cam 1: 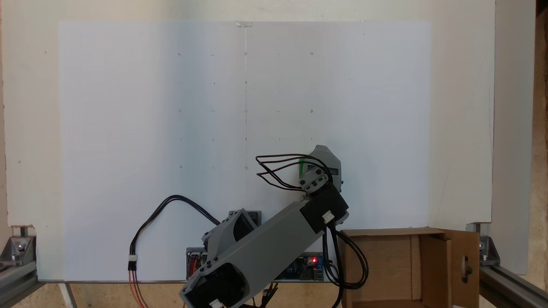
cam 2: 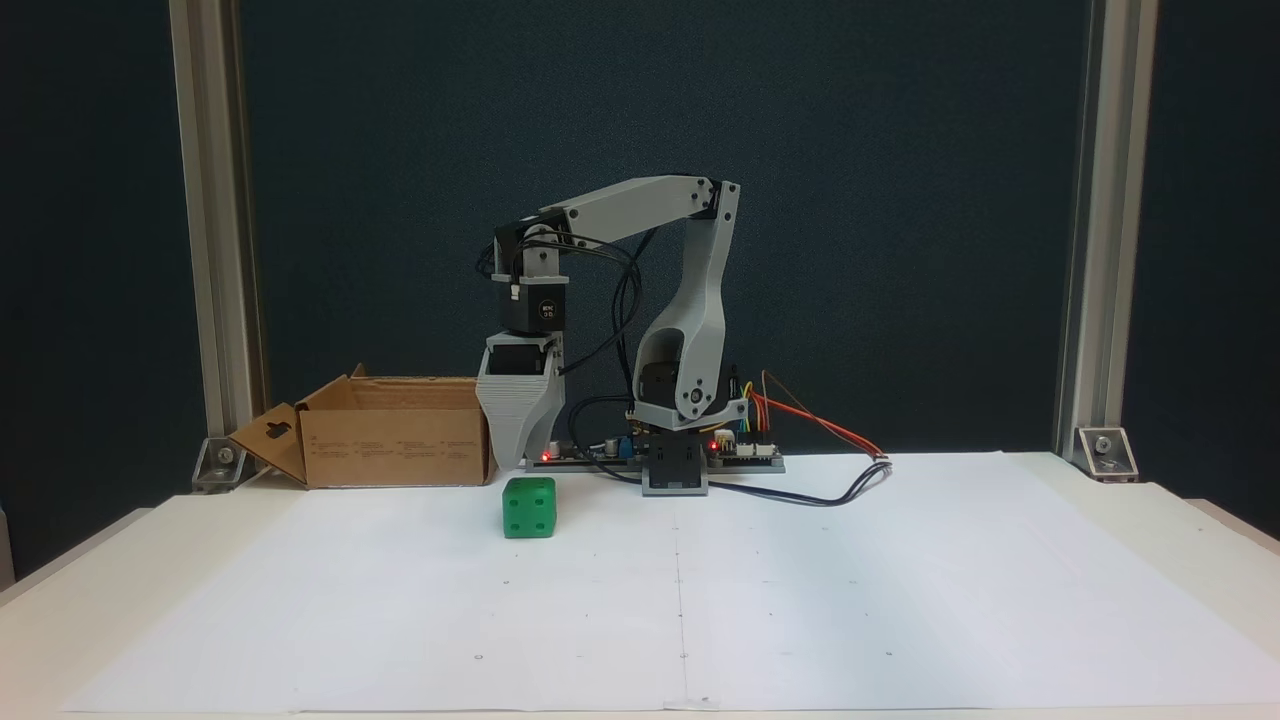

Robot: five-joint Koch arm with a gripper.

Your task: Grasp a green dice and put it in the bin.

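Directly beneath the hand (cam 2: 519,455), just apart from its tip, sits the green dice (cam 2: 529,507); whether the jaws are apart cannot be told.

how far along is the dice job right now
Early stage. Done: the arm has brought the gripper above the green dice. In hand: nothing; the dice sits on the white paper, not lifted, and whether the jaws are open is unclear. Left: grasp it, carry it to the bin, drop it in.
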